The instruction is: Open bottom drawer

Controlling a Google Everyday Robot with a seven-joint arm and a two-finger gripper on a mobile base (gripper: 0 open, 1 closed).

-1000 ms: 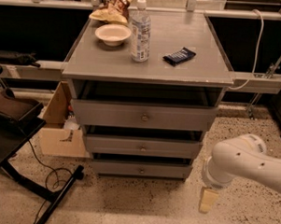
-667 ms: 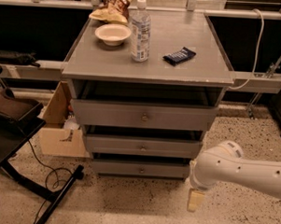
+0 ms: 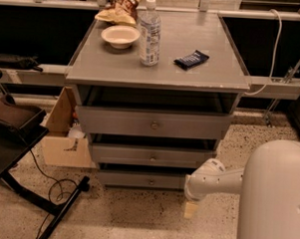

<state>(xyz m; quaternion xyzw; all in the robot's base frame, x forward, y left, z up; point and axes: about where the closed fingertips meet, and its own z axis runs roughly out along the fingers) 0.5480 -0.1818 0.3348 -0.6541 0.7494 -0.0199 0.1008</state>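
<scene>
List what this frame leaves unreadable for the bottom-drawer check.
Camera view, the only one:
- bottom drawer: right end covered by the arm's wrist; interior lost in shadow under the middle drawer.
- gripper: hangs low, by the right end of that drawer; contact with its front cannot be judged from a single view.
- chip bag: cut off by the top edge.
- bottle: label too small to read.

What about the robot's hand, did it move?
Yes. The gripper went left, toward the bottom drawer, and is now low by that drawer's right end.
</scene>
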